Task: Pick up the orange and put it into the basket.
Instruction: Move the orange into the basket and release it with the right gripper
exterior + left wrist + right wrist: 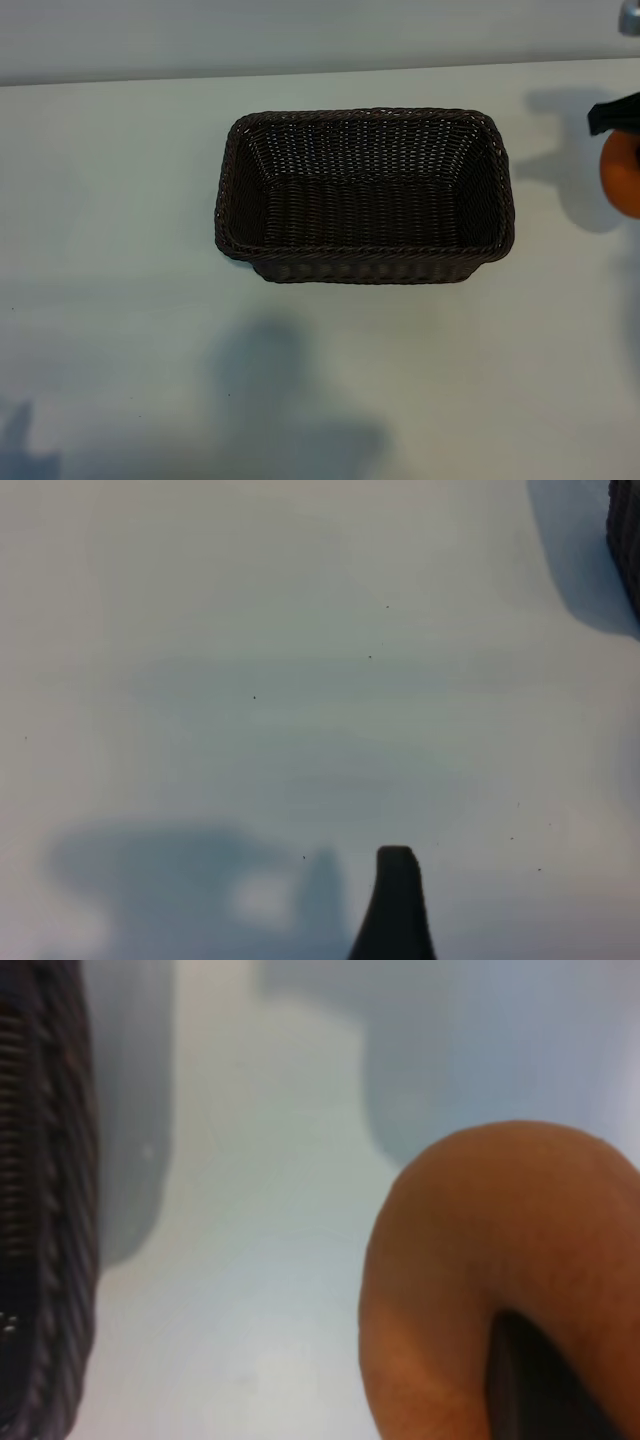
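Right gripper (622,135): clamped on the orange (623,175), at the table's (120,250) right edge.
Basket (365,250): centre, bare table around.
Left gripper (395,905): wide.

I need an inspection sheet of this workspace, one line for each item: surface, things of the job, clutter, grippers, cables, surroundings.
Surface: pale table, bare apart from shadows and a few tiny dark specks.
Things of the job: the basket stands upright near the table's middle, nothing inside it. The orange is at the exterior view's right edge, outside the basket and apart from it.
Clutter: nothing seen.
Grippers: the right gripper is shut on the orange, a dark finger pressed into its skin. The left gripper is open, idle over bare table, holding nothing.
Cables: nothing seen.
Surroundings: plain grey band beyond the table's far edge; a small grey part at the exterior view's top right corner, too cut off to name.
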You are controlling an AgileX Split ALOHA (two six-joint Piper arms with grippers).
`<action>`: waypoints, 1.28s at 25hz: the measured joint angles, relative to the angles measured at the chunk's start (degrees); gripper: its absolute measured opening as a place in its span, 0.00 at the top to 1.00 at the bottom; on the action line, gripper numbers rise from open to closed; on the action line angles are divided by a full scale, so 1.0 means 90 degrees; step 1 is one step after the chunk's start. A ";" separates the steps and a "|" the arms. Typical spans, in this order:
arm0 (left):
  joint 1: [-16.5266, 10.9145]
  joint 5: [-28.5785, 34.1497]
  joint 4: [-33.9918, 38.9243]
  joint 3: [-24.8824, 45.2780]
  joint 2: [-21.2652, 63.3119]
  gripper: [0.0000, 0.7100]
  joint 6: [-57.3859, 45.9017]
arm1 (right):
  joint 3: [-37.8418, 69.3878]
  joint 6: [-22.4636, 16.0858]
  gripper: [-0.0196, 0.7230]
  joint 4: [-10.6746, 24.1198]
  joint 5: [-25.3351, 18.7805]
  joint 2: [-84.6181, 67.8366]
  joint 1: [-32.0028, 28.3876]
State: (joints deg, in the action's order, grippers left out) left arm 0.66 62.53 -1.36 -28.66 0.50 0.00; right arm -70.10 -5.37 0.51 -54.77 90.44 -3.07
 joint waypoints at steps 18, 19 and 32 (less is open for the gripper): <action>0.0000 0.0000 0.0000 0.0000 0.0000 0.16 0.0000 | -0.2158 0.0268 0.86 -0.0487 -0.1316 0.0145 0.1179; 0.0000 0.0000 0.0000 0.0000 0.0000 0.16 0.0000 | -0.2234 0.0268 0.86 -0.0487 -0.1359 0.0262 0.1311; 0.0000 0.0000 0.0000 0.0000 0.0000 0.16 0.0000 | -0.3370 0.0272 0.87 -0.0464 -0.1319 0.2414 0.2454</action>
State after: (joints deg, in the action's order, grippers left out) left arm 0.66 62.53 -1.36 -28.66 0.50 0.00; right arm -100.43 -2.92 -3.66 -66.65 112.17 19.01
